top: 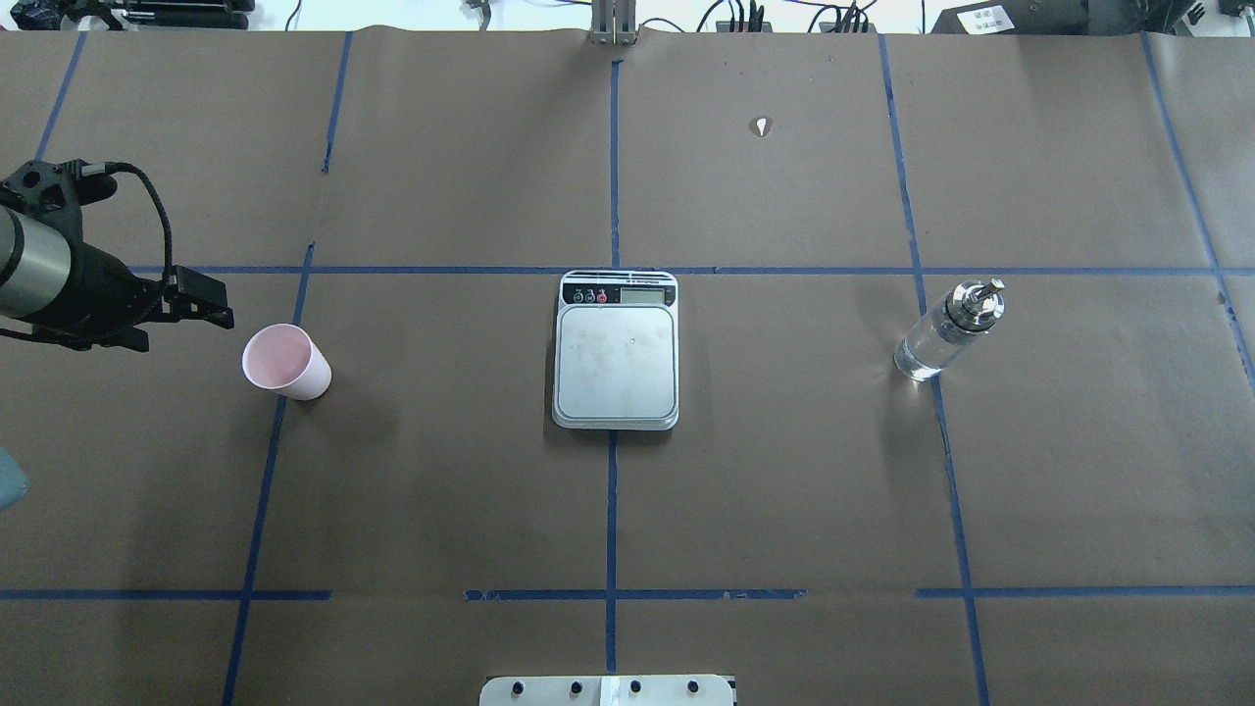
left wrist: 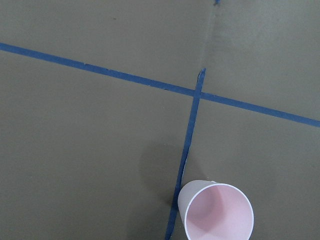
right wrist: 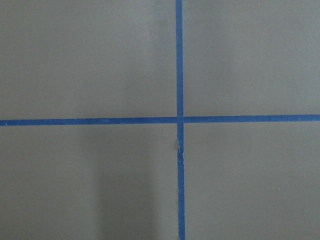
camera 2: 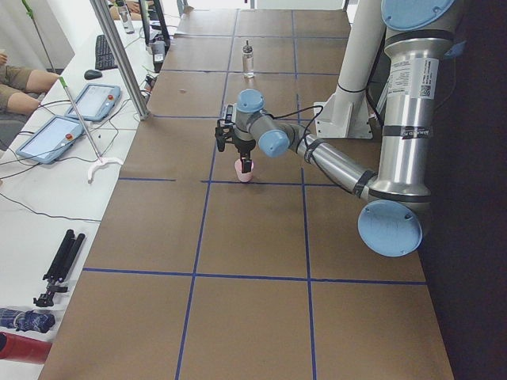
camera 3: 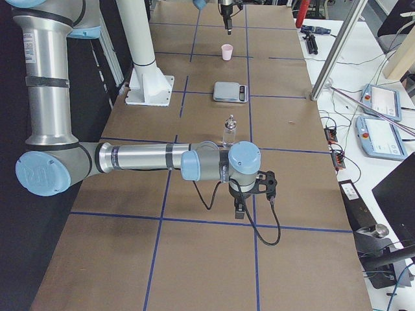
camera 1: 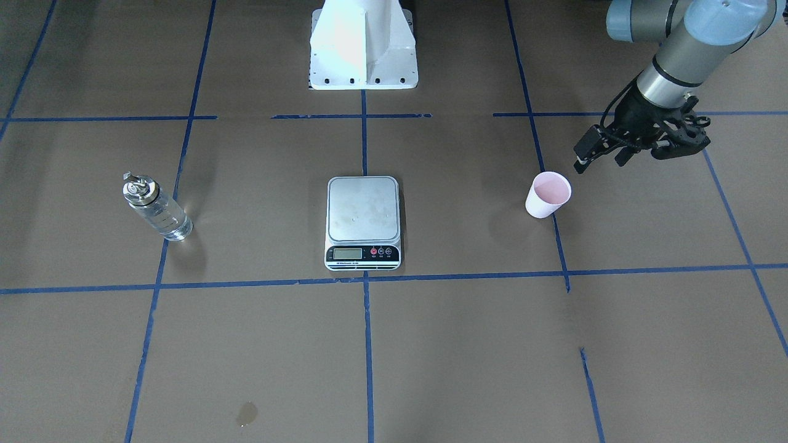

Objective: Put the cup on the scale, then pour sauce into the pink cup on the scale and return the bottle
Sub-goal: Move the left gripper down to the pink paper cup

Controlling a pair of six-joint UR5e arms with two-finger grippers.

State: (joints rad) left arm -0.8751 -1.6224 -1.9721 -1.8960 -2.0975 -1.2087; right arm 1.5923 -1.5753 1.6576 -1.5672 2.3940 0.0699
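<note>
The cup [camera 1: 548, 194] stands upright on the brown paper table [top: 441, 471], on a blue tape line [top: 265, 490], on the robot's left side and well apart from the scale [camera 1: 363, 221]. The left gripper [camera 1: 600, 161] hangs near the cup, on its outer side and above it, without touching. Its fingers are spread, with nothing between them. In the left wrist view the cup's pink inside shows at the bottom edge.

The scale lies flat at the table's middle, its steel platform bare and its display strip facing away from the robot. Plain brown paper lies between the cup and the scale.

The bottle [camera 1: 157, 209] stands upright on the robot's right side, far from the scale, on another tape line, its metal cap on top.

The right gripper [camera 3: 241, 208] hangs low over the near end of the table, short of the bottle; I cannot tell whether it is spread or pressed together. Its wrist view shows only paper and crossing tape.

The white robot base [camera 1: 363, 55] sits behind the scale, and a small pale stain [camera 1: 247, 413] marks the paper on the far side.
</note>
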